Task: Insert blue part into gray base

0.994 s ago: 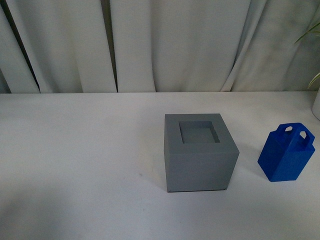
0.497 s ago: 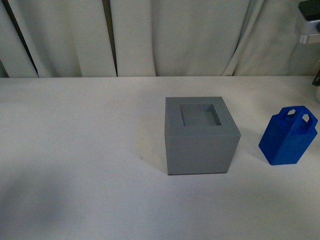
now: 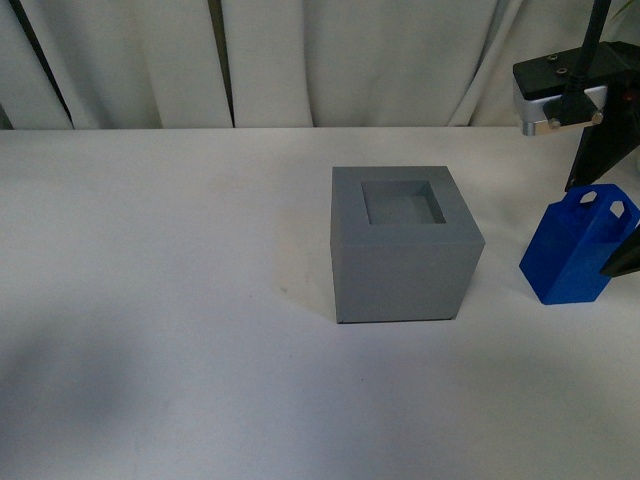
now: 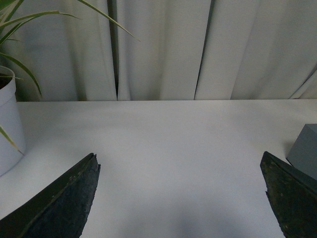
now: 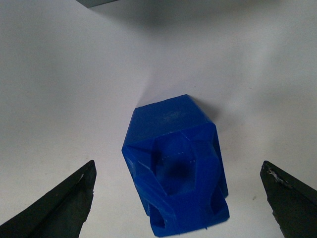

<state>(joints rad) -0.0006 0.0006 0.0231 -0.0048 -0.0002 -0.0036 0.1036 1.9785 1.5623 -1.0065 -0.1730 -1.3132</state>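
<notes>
Blue part stands upright on tabletop, right of gray base and apart from it. Long axis vertical, looped tabs up, one corner toward front camera. Right claw spread wide above it, not touching. Left claw spread too, over tabletop. Half a second ago right arm barely showed; now over part.

left gripper: jaws wide apart, nothing between them, facing level forward | right gripper: jaws wide apart, clamped on nothing, pointing steeply down | right arm: front view's far right edge
</notes>
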